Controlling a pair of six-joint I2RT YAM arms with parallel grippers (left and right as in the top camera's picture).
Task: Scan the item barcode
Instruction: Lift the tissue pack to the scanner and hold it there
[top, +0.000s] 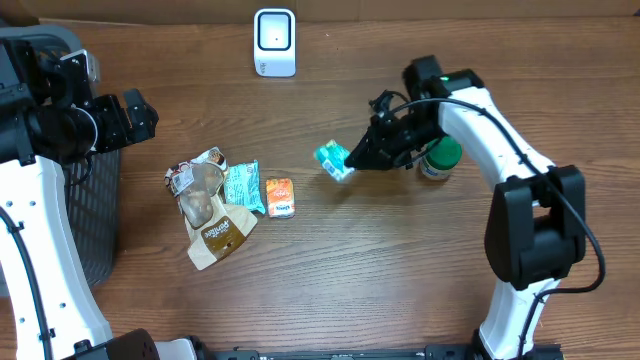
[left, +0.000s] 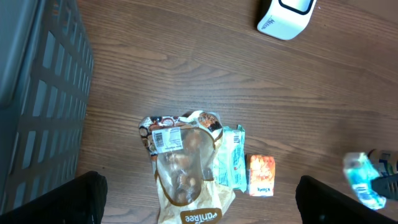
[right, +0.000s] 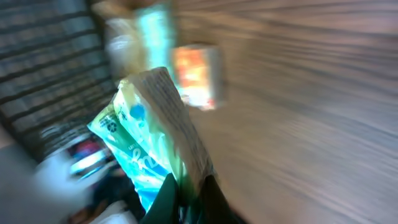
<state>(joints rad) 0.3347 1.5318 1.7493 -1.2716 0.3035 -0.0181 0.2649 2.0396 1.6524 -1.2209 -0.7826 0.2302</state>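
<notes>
Overhead | right gripper clenched on teal packet | scanner at its 11 o'clock | left gripper released

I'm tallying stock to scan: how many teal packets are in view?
2. One teal packet lies between the brown pouch and the orange box; the second teal packet is pinched in the right fingers. Others may hide under the pouch.

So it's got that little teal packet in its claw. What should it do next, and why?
Probably carry the packet over toward the white scanner. The right gripper is shut on the packet, which in the overhead view sits well off to one side of the scanner, so a barcode likely could not be read from there.
</notes>
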